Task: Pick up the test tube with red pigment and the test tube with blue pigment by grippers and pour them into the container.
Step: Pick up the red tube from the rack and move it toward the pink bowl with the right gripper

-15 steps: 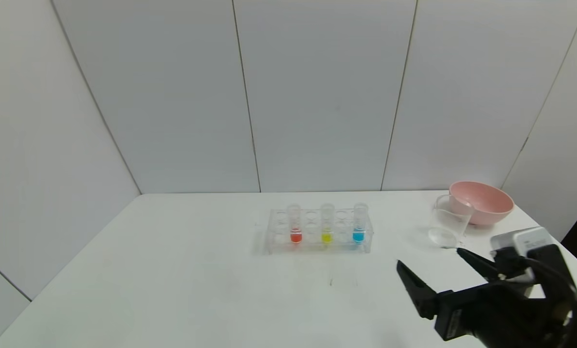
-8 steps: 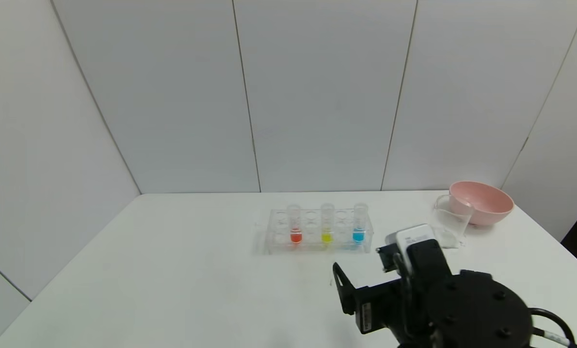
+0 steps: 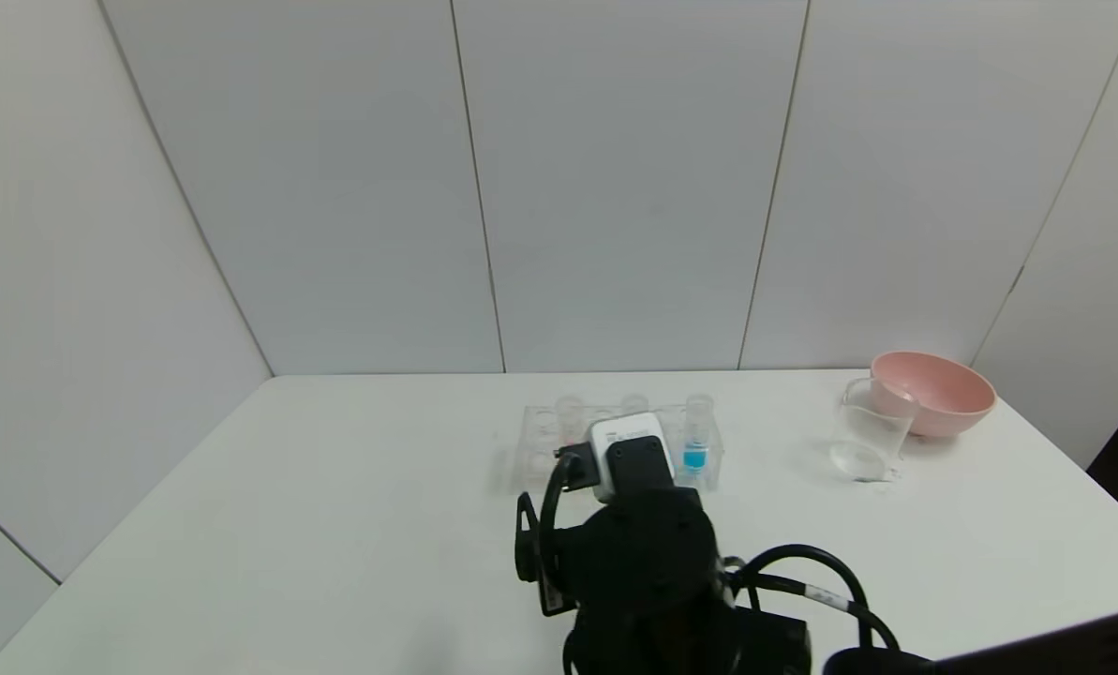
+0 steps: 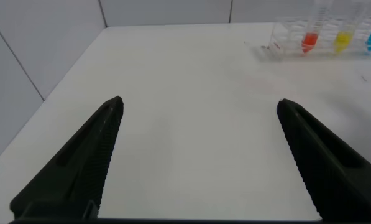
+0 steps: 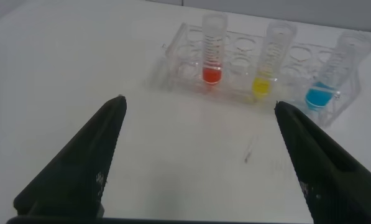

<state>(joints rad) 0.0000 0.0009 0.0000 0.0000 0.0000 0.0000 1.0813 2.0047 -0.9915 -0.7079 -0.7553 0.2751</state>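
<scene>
The test tube with red pigment (image 5: 212, 53) and the test tube with blue pigment (image 5: 330, 81) stand upright in a clear rack (image 5: 179, 59), with a yellow tube (image 5: 269, 62) between them. My right gripper (image 5: 199, 102) is open and empty, well above the table just in front of the rack and facing the red and yellow tubes. In the head view my right arm (image 3: 643, 562) hides the red liquid; the blue tube (image 3: 695, 441) shows beside it. The clear container (image 3: 870, 433) stands at the right. My left gripper (image 4: 199, 101) is open and empty over bare table, far from the rack (image 4: 278, 43).
A pink bowl (image 3: 933, 392) sits just behind the container at the back right. The white table (image 3: 334, 525) is bordered by grey wall panels at the back and sides. A black cable (image 3: 802, 572) loops from my right arm.
My right arm has swung left from the table's front right to directly in front of the rack, now covering the red and yellow tubes in the head view. The tubes have not moved.
</scene>
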